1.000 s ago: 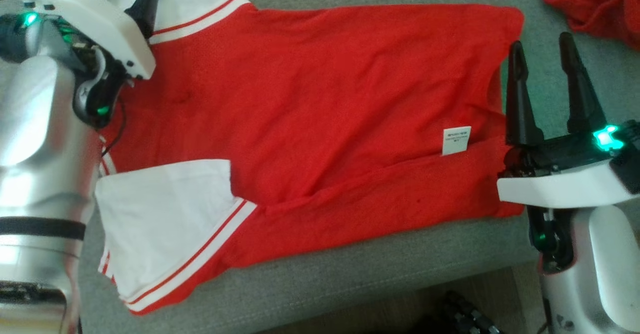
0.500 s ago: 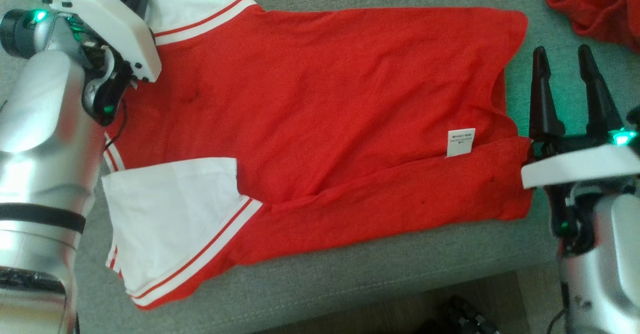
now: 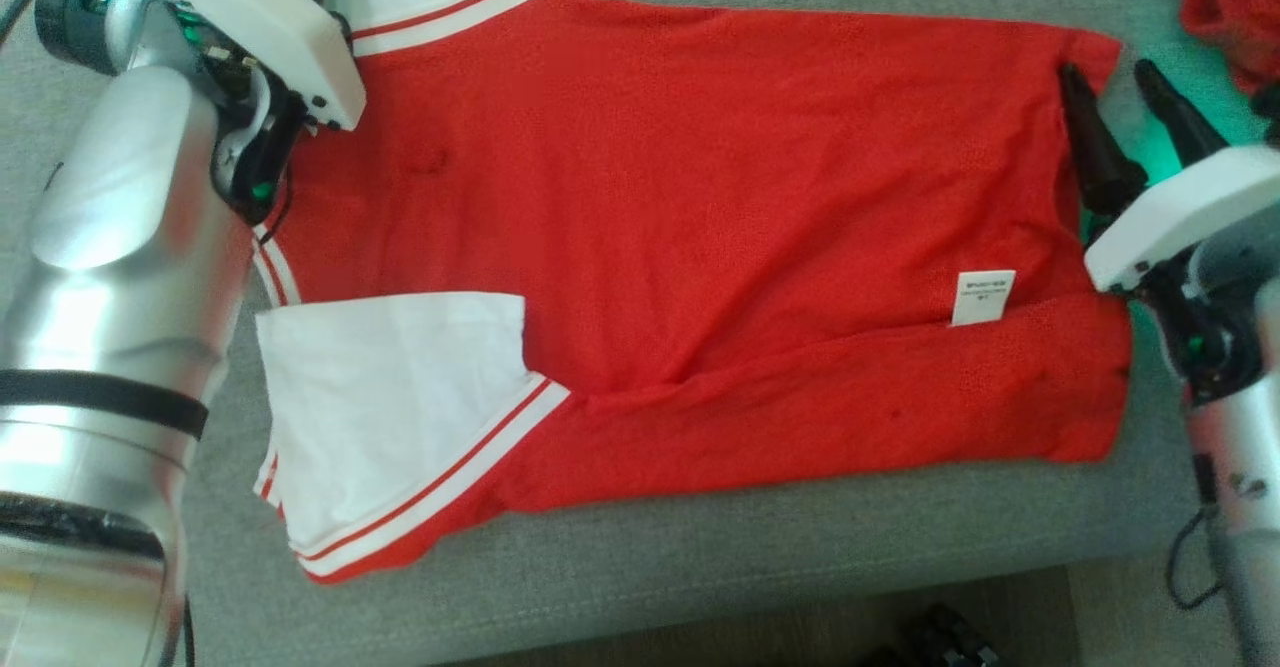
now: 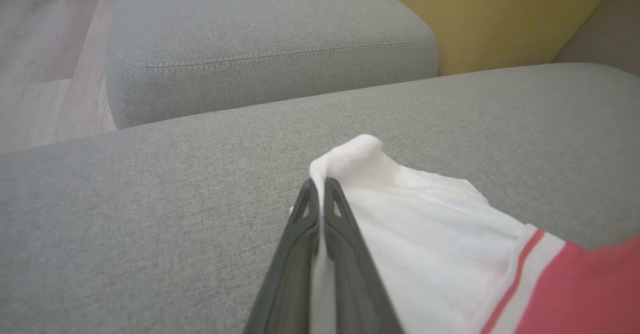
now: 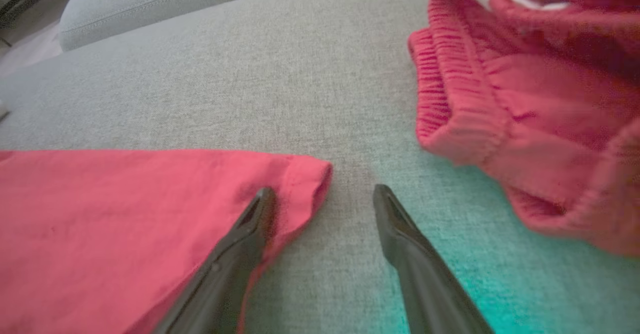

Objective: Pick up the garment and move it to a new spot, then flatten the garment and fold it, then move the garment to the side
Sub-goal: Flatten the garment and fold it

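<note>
light: bright, even | focus: soft | glare: green glow, silver arm sheen

I read the garment [image 3: 700, 197] as thin matt cloth with a fine knit, red and white. The sofa cushion [image 3: 700, 557] under it is grey woven fabric, coarse and dull. The left tool [image 4: 320, 186] and right tool [image 5: 324, 190] look like dark matt plastic. The left forearm [image 3: 110, 247] is silvery and glossy, and its wrist cover [image 3: 260, 27] is smooth white plastic. The other red piece [image 5: 525, 98] looks thicker, with a ribbed band. The label [image 3: 983, 297] seems papery. The floor [image 4: 40, 48] looks like pale wood.
</note>
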